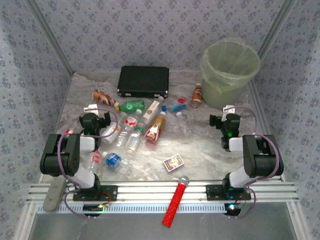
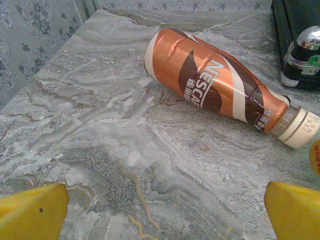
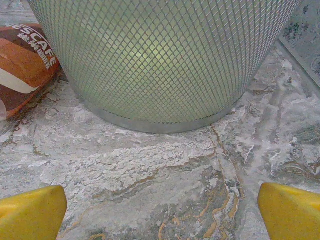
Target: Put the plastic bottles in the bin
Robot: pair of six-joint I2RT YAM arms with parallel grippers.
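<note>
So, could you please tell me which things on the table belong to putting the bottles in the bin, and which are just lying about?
Part of the job:
bin
Nescafe bottle
green bottle
clear bottles
brown bottle beside the bin

Just lying about:
black case
red microphone
patterned card box

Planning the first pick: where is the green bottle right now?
In the top view the green bottle lies left of centre, by the near edge of the black case, with an orange-brown bottle to its left.
</note>
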